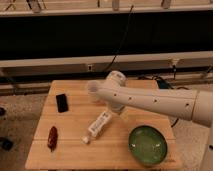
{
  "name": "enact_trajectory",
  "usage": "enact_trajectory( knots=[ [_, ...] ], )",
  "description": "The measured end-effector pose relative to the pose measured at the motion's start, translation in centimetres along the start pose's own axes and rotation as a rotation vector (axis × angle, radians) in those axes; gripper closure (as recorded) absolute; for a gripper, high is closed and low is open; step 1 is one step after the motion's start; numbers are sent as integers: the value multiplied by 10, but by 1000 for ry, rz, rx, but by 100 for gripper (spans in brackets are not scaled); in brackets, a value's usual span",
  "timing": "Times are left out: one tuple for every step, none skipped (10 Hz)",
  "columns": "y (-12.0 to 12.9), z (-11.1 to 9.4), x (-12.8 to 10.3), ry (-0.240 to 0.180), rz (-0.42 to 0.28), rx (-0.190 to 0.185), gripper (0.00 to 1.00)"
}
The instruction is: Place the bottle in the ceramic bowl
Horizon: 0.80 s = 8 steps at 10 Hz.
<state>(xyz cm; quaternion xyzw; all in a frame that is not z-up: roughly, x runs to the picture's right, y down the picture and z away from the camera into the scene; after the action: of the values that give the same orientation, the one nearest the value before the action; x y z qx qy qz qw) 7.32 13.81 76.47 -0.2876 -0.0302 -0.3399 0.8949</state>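
The white bottle lies on its side near the middle of the wooden table, its cap pointing to the front left. The green ceramic bowl stands at the table's front right and has nothing in it. My white arm reaches in from the right across the back of the table. My gripper hangs below the arm's end, just above and to the right of the bottle's upper end, and is partly hidden by the arm.
A translucent plastic cup stands at the back of the table, partly covered by the arm. A black flat object lies at the left, and a red-brown object at the front left. Dark shelving runs behind the table.
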Motion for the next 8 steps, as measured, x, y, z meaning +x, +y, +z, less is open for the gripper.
enact_trajectory(
  knots=[
    [0,1,0,2,-10,-4,55],
    [-3,2,-8,-1,-32,-10,67],
    [-6,3,-15,-3,-43,-15,76],
    [-7,4,-18,-3,-50,-19,84],
    [-5,6,-18,-5,-63,-26,96],
    [-2,8,-15,-5,-71,-30,99],
    [-1,10,-14,0,-76,-36,99],
    [-4,12,-20,-1,-90,-44,99]
  ],
)
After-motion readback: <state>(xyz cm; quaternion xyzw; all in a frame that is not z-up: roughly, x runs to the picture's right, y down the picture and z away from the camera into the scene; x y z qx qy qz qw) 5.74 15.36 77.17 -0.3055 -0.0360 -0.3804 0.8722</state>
